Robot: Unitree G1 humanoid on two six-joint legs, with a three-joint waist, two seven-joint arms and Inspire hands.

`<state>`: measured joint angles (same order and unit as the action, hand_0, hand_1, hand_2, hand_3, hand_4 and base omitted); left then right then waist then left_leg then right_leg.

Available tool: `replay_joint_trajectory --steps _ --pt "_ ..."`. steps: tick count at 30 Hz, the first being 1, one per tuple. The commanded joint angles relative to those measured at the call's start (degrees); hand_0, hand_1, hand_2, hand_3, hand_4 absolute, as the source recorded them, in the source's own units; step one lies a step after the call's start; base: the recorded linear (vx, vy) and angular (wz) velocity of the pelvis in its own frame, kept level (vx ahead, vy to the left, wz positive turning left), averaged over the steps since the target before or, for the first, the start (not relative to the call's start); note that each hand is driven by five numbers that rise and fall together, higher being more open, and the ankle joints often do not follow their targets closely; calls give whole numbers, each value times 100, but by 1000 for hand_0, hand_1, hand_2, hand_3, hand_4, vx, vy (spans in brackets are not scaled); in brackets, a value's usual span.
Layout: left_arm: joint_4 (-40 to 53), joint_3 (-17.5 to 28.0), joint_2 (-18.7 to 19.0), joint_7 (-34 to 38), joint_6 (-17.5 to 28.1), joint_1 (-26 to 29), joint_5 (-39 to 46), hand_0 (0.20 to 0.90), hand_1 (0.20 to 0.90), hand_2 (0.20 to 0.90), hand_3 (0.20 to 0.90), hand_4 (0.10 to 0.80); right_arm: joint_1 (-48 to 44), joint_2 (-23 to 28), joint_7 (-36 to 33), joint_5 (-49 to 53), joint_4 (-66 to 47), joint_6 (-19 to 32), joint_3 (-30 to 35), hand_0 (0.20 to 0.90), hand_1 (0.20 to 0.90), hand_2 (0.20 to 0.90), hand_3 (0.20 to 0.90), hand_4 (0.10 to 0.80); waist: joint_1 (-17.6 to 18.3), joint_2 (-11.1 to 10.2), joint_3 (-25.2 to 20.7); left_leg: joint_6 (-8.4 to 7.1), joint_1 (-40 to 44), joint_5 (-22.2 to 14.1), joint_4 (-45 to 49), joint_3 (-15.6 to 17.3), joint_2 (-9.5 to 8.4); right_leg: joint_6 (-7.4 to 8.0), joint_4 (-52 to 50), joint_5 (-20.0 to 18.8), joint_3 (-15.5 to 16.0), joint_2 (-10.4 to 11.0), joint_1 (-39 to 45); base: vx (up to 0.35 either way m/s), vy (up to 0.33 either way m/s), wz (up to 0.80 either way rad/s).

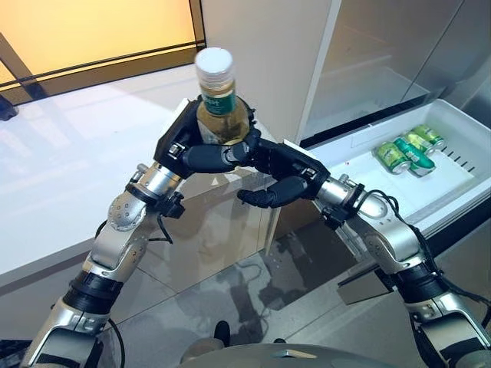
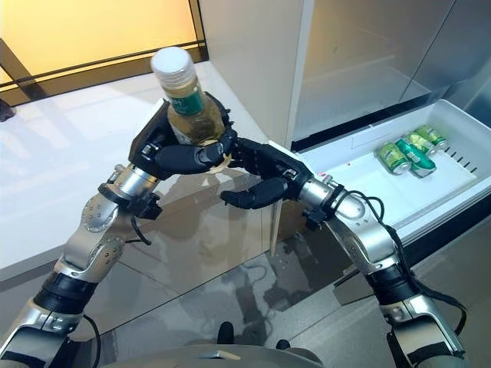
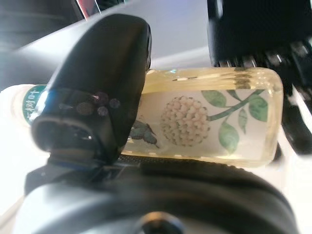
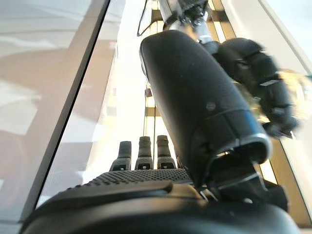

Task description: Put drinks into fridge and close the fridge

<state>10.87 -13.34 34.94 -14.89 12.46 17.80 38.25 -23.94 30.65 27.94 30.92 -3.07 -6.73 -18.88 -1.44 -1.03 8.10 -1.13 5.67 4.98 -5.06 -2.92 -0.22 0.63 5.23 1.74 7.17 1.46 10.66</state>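
Up near the top centre: the bottle [image 1: 218, 96] is sitting upright, white cap on top, pale yellow drink inside, flower-and-leaf label showing in the left wrist view.
Left hand [image 1: 190, 146]: coming in from the lower left, fingers and thumb wrapping round the bottle's lower body, so it's got a proper grip on it.
Right hand [image 1: 282, 175]: reaching in from the lower right, fingers loosely bent, tips sitting right by the left hand's fingers under the bottle; can't really tell if it's touching the bottle, and it isn't closing round anything.
Surface: a white counter [image 1: 69, 161] is filling the left half of the frame, glossy, with a shiny glass-like front panel [image 1: 215, 238] below it.
Fridge: the fridge [image 1: 368, 61] is standing shut at the upper right, shiny doors, with just a white drawer [image 1: 460, 195] pulled out on the right.
Cans: a few green cans [image 1: 408, 149] are lying on their sides in that drawer, well apart from the bottle.
Room: a warm orange panel [image 1: 92, 31] with a dark frame is glowing in the upper left corner.
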Motion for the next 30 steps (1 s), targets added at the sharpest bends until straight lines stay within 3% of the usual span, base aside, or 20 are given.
replay_joint_trajectory --steps 1,16,23,30 --pt "462 110 -59 -1 613 1232 331 300 300 300 200 100 -751 -129 -174 602 -59 263 40 900 900 900 900 800 -12 -62 -702 110 204 -614 6 -138 -251 339 -111 -240 57 114 -249 0 0 0" --pt "447 -88 -126 -214 350 1362 300 300 300 300 200 100 -1221 -364 -403 635 83 189 -256 900 900 900 900 800 -88 -59 -729 136 228 -630 6 -181 -264 315 -116 -218 64 111 -221 6 1 0" --pt "437 -137 102 -216 429 1420 -308 300 300 300 200 100 -1302 -318 -433 736 7 230 -248 900 900 900 900 800 -96 -56 -736 140 211 -617 6 -163 -261 318 -118 -229 57 107 -241 0 0 0" --pt "429 -152 203 -336 446 1472 -180 300 300 300 200 100 -1327 -313 -436 874 -81 137 -262 900 900 900 900 800 -94 -43 -727 150 216 -620 7 -169 -266 302 -121 -223 36 102 -243 0 0 0"
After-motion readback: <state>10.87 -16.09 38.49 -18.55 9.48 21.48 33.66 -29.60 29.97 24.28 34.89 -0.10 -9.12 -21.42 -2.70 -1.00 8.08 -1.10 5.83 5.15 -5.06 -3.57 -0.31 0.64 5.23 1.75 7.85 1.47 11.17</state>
